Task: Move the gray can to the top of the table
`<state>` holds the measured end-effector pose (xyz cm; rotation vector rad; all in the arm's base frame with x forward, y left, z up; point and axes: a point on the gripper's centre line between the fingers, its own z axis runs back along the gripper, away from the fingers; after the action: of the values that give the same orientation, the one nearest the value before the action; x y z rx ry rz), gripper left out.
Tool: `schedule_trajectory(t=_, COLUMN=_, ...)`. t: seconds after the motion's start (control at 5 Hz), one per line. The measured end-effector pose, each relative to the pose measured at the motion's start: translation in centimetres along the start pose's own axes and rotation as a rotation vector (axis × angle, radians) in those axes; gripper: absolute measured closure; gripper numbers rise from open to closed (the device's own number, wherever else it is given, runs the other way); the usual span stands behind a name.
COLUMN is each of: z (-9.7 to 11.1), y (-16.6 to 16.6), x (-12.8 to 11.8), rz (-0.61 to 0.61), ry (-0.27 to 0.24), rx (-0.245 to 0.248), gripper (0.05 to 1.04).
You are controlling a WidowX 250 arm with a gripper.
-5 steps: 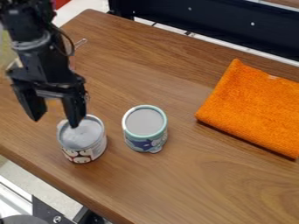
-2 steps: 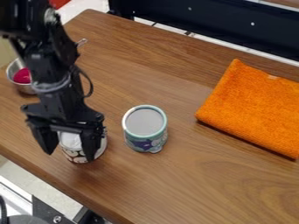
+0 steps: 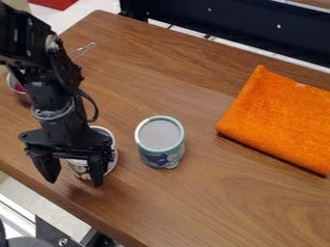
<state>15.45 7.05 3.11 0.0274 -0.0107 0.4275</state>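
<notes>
Gray can (image 3: 78, 169) on wood-grained table (image 3: 213, 202), jaws spread (partly hiding it), dark rail (image 3: 238, 21), pale floor (image 3: 93, 6) beyond

Looks to be a short, round gray can (image 3: 78, 167) with a pale side bearing a dark-and-white printed pattern. Stands upright on the flat, brown, wood-grain table (image 3: 226, 202). Sits in the left part of the table, set in from its lower-left edge and well apart from its far, rounded corner. Shows a curved band of gray rim at the upper right, a narrow strip of side at the right, and a patch of printed side low at the front. Hidden across the middle and over much of the top, with only part of the rim in sight.
</notes>
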Motion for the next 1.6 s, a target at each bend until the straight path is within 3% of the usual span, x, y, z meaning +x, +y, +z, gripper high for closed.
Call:
schedule_trajectory(t=0.6, z=0.4, y=0.5, x=2.6, rz=-0.143, ry=-0.044, rx=0.082, gripper=0.088)
schedule_trajectory(t=1.4, z=0.1, y=2.4, x=6.9, rz=-0.260, ry=-0.039, rx=0.056, gripper=0.088)
schedule_trajectory(t=1.6, z=0.3, y=2.5, x=8.5, rz=-0.269, ry=-0.033, rx=0.083, gripper=0.088)
